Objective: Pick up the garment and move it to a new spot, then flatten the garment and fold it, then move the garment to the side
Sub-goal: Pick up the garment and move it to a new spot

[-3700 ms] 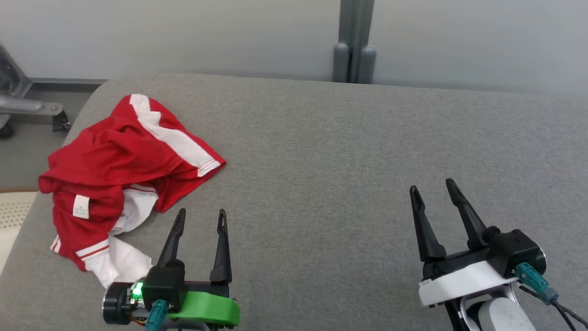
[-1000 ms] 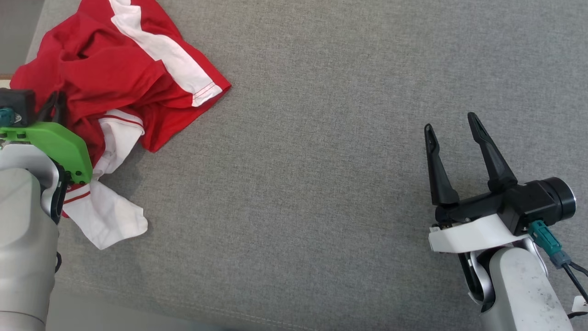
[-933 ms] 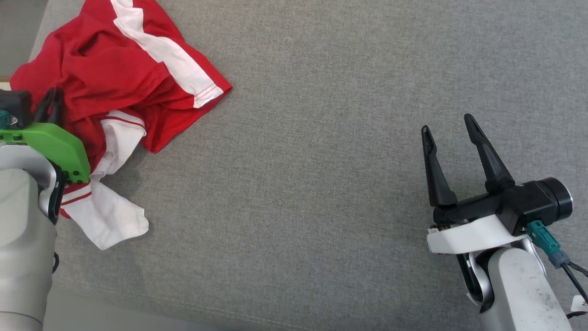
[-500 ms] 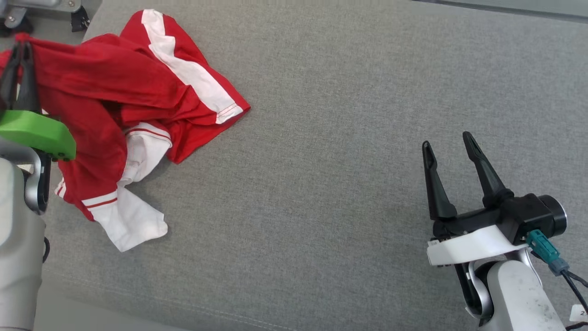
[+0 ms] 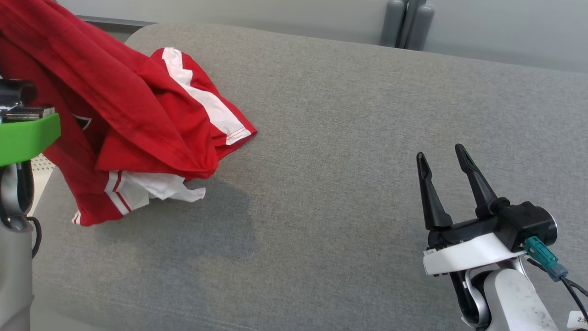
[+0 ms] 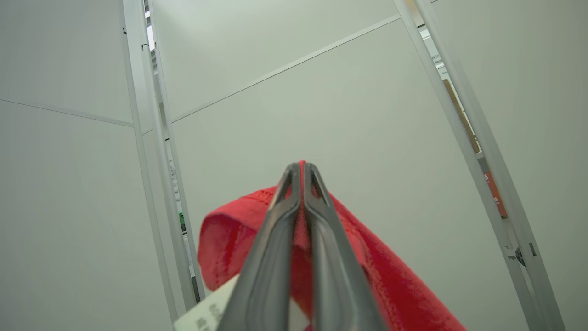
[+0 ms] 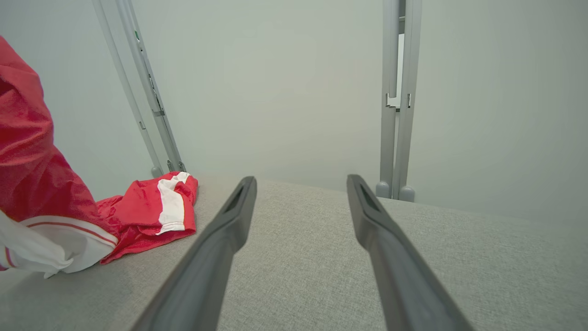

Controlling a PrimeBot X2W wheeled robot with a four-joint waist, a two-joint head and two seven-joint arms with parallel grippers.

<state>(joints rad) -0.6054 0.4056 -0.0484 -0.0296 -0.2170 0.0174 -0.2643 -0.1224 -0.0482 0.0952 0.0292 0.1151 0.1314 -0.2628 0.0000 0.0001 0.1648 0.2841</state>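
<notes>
Hanging from the left gripper (image 6: 302, 168), whose two long dark fingers were pressed together on a pinch of its hemmed edge, a red garment (image 5: 151, 119) drooped over the left end of a grey tabletop (image 5: 344, 138). Its upper part was raised in the air, while its lower folds and a white-striped sleeve lay bunched on the woven grey cloth covering the tabletop. The fabric looked like thin, matte jersey knit with white bands and red piping, and a white label (image 6: 206, 312) showed beside the fingers. It seemed light, limp and not fragile, likely to sag, twist and bunch rather than keep any shape. A stitched hem or seam looked like the surest place to hold, with a second hold on another edge to spread it. The right gripper (image 5: 439, 152) hovered well apart at the lower right, fingers spread and empty.
</notes>
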